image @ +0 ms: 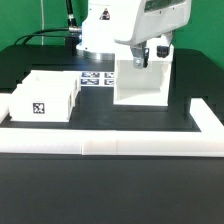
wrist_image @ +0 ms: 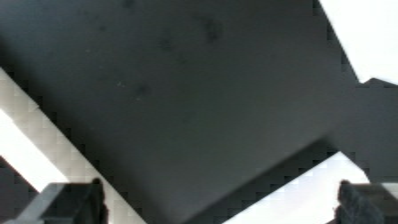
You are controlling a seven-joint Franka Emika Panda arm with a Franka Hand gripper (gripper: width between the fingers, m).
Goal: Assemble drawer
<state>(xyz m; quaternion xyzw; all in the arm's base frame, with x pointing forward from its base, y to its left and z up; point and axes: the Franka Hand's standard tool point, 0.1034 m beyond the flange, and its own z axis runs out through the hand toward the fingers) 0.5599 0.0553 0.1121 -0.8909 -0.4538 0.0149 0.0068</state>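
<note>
The large white housing (image: 140,82) stands upright on the black table at the exterior view's right, its open side facing the camera. A smaller white box tray (image: 40,104) with a square tag sits at the exterior view's left. A second tray (image: 62,82) seems to rest against it behind. My gripper (image: 142,57) hangs in front of the housing. In the wrist view my gripper (wrist_image: 217,206) is open with nothing between the fingertips (wrist_image: 71,205). Below it I see black table and white part surfaces (wrist_image: 365,40); which part they belong to is unclear.
The marker board (image: 97,79) lies flat behind the trays, beside the housing. A long low white rail (image: 110,147) edges the table along the front and up the exterior view's right side. The arm's base stands at the back.
</note>
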